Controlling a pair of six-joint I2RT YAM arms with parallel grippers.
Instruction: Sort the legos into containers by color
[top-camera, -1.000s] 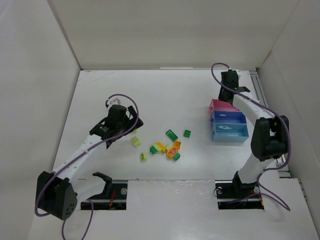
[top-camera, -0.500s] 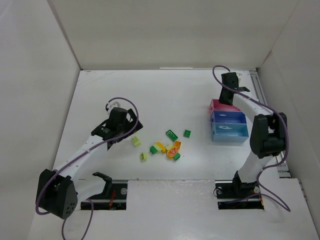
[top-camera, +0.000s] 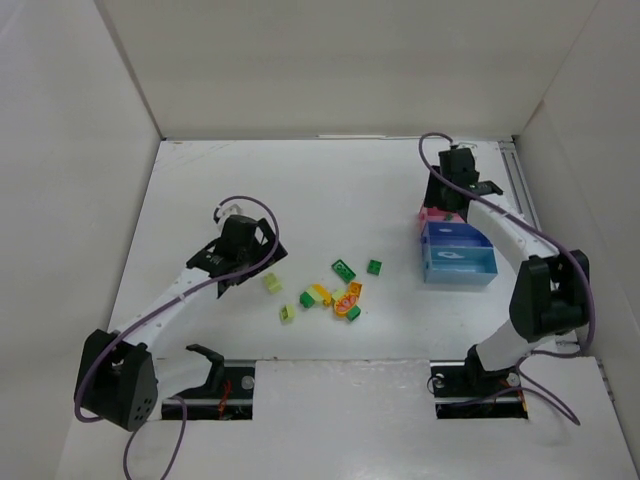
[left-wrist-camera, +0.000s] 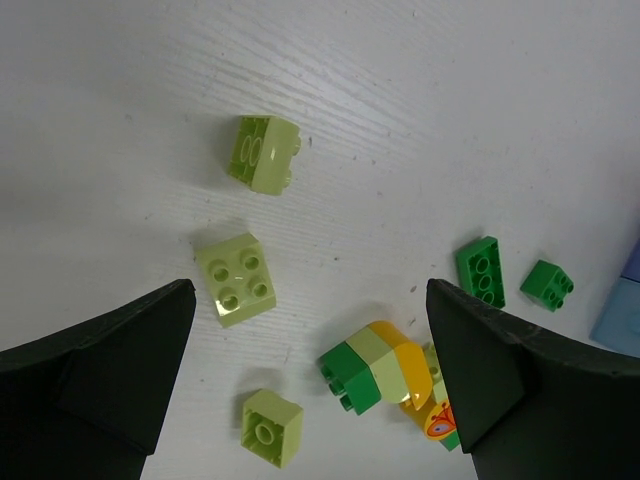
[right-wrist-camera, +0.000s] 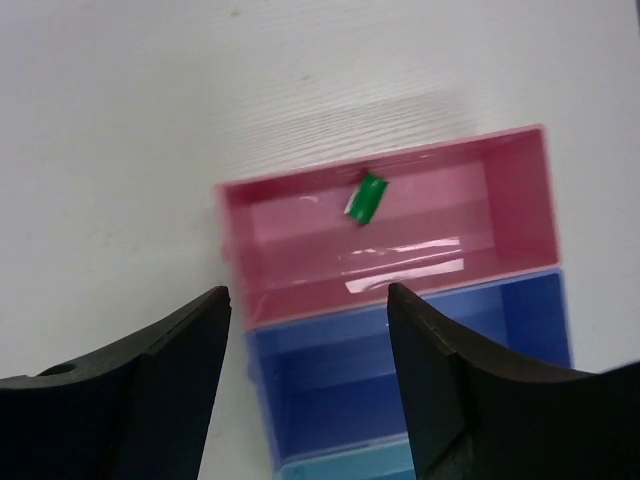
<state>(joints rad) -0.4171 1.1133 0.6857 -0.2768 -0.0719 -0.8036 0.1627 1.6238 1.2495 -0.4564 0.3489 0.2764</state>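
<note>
a: why is the right tool (right-wrist-camera: 308, 300) hanging over the trays?
b: it hovers straight above the pink tray (right-wrist-camera: 470, 190), jaws apart and nothing between them. a dark green brick (right-wrist-camera: 367, 197) shows inside that tray near its far wall. it's blurred, so i can't tell whether it lies on the bottom or is in the air.
a: so pink takes dark green?
b: that's my reading. the dark blue tray (right-wrist-camera: 400, 350) adjoins it, and the light blue tray (top-camera: 485, 265) ends the row.
a: and the left tool (left-wrist-camera: 310, 295)?
b: released too, spread wide, gripping nothing. it hangs over the loose bricks on the desk (top-camera: 330, 190), with a pale four-stud brick (left-wrist-camera: 236, 280) close to one finger. that's likely its next pick, since it sits alone and flat.
a: the rest?
b: a mixed clump (left-wrist-camera: 375, 365) of green, pale and orange lies close by, and it would need splitting before sorting. two dark green bricks (left-wrist-camera: 481, 270) lie apart, toward the trays. most of the job looks undone.
</note>
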